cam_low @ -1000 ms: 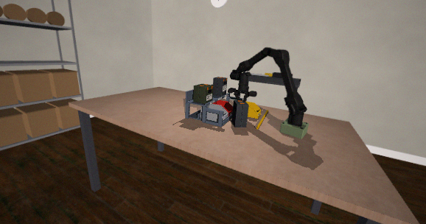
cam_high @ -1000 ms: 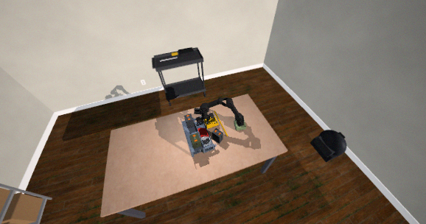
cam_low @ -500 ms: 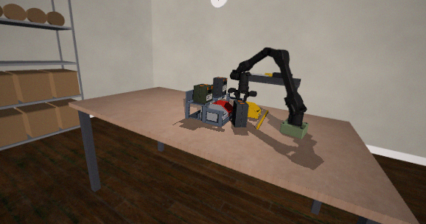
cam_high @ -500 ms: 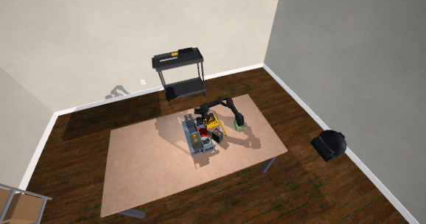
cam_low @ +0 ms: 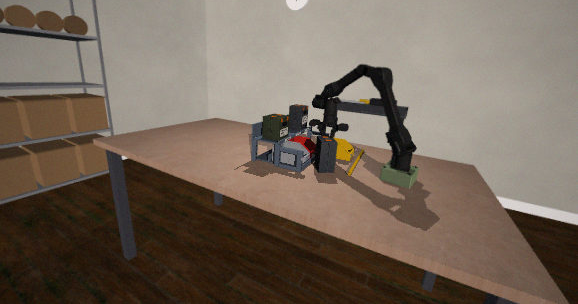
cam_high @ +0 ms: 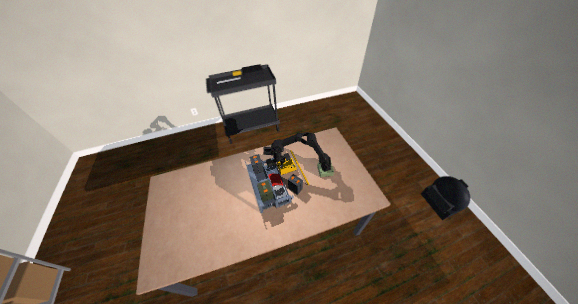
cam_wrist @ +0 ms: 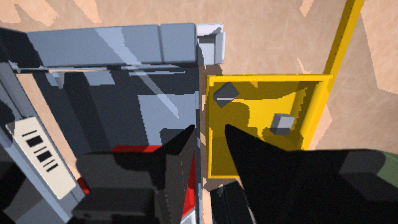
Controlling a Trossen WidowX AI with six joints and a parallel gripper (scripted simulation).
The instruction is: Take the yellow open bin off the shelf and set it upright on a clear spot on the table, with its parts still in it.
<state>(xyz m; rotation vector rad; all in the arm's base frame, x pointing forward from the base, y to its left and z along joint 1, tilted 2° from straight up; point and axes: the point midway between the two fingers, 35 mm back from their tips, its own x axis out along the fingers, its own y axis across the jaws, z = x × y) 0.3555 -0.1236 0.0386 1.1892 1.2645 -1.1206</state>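
The yellow open bin (cam_high: 287,167) (cam_low: 344,150) (cam_wrist: 270,78) stands on the table (cam_high: 185,218) (cam_low: 200,143) beside the blue-grey shelf (cam_low: 253,150) (cam_wrist: 110,46). In the wrist view its open top faces up, with a dark part (cam_wrist: 226,95) and a grey part (cam_wrist: 283,124) inside. My gripper (cam_low: 330,134) (cam_wrist: 209,128) is partly open and points down, with nothing held. In the wrist view its fingertips lie on either side of the bin's shelf-side wall. How far the tips are above the rim is hard to tell.
A dark box (cam_high: 295,183) (cam_low: 325,154) stands near the bin and shelf. A yellow bar (cam_high: 300,168) (cam_low: 356,162) (cam_wrist: 345,40) lies on the bin's other side. A red bin (cam_high: 275,179) (cam_low: 302,142) is in the shelf; a green box (cam_high: 265,191) (cam_low: 275,127) and a grey box (cam_low: 298,118) are on top.
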